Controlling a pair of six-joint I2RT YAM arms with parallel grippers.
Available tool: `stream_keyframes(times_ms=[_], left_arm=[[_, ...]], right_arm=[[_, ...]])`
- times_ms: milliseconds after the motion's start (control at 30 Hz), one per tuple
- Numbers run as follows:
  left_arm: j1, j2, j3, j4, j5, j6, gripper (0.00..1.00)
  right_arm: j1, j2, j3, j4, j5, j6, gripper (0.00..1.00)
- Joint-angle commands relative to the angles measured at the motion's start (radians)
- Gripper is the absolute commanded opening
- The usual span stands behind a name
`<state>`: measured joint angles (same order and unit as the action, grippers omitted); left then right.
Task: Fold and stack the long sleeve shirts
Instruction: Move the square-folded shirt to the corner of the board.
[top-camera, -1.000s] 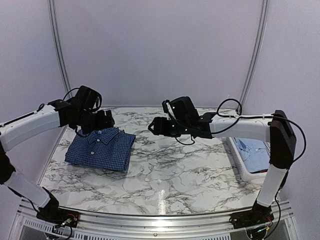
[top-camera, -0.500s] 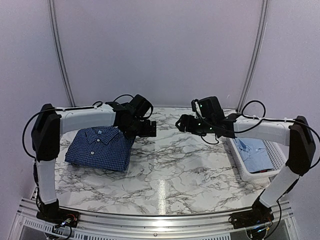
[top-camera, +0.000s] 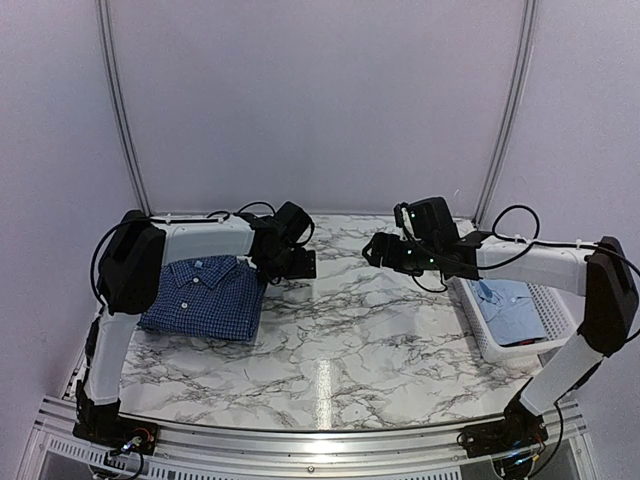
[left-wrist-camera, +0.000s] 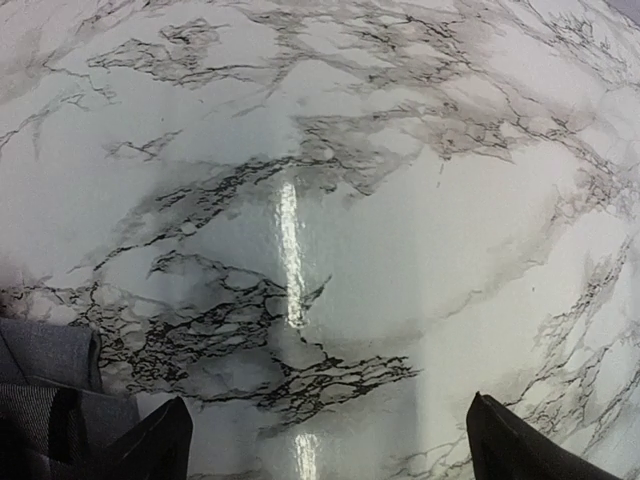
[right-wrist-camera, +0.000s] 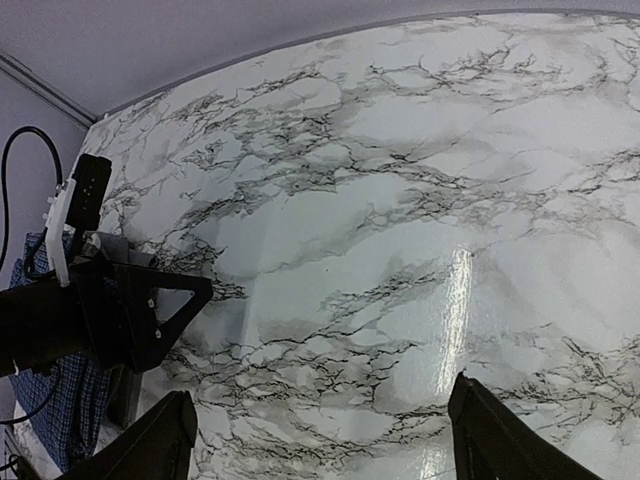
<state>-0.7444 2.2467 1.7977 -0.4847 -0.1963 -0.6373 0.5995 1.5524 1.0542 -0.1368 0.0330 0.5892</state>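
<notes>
Both arms have shifted slightly rightward. From above, the left gripper (top-camera: 300, 263) hangs just right of the folded dark blue shirt (top-camera: 203, 298), which lies collar up. The right gripper (top-camera: 374, 250) is left of the pale blue shirt (top-camera: 510, 306), which lies in the basket (top-camera: 478, 330). The left wrist view shows jaws spread over the bare marble table (left-wrist-camera: 350, 200). The right wrist view shows jaws spread, with the dark blue shirt far left.

The table (top-camera: 340, 330) has a smooth, glossy marble-pattern top with bright glare streaks. The dark blue checked shirt (top-camera: 205, 300) and the pale blue shirt (top-camera: 510, 305) are matt woven cloth. The basket (top-camera: 478, 335) is white slatted plastic. The front rail (top-camera: 300, 437) is bare metal.
</notes>
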Motion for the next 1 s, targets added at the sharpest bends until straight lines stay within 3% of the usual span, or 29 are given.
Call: stream_keyframes(times_ms=[0,367,967], left_arm=[[0.037,0.02,-0.021,-0.028,-0.021,-0.022,0.99],[0.095,-0.068,-0.226,0.032,-0.014,-0.023,0.99],[0.213,-0.473,-0.752,0.132,0.001,0.031,0.99]], right_arm=[[-0.01,-0.008,0.002,-0.007,0.008,-0.017,0.83],[-0.011,0.017,0.024,-0.012,0.001,-0.017,0.84],[-0.011,0.031,0.023,-0.007,-0.003,-0.011,0.84]])
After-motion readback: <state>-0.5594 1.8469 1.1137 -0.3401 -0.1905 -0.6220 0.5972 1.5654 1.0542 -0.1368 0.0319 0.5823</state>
